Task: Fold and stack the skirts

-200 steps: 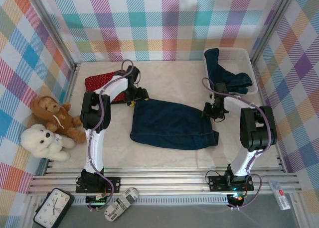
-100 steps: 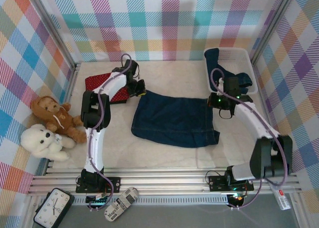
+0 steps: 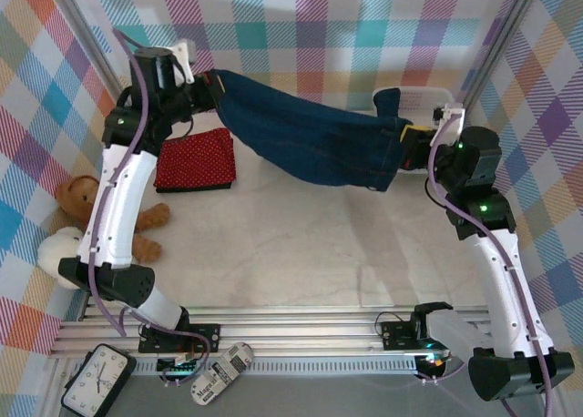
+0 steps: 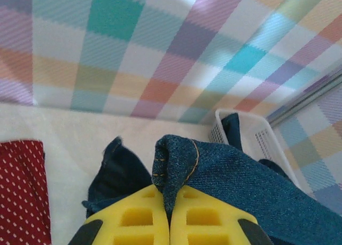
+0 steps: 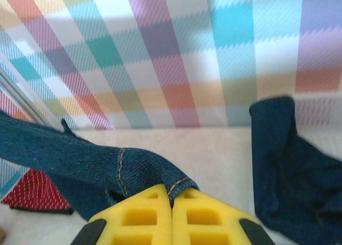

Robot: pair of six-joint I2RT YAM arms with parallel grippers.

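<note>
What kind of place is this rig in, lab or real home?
Probably a lab test cell, not a home: plaid backdrop panels on an aluminium frame, arms bolted to a slotted rail, and staged props such as a denim skirt and teddy bears.

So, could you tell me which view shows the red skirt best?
Top external: the red skirt shows almost whole, folded. The left wrist view catches one edge, the right wrist view a corner.

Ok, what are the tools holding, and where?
Both hold the denim skirt: left tool pinches a stitched edge at one end, right tool the other end.
</note>
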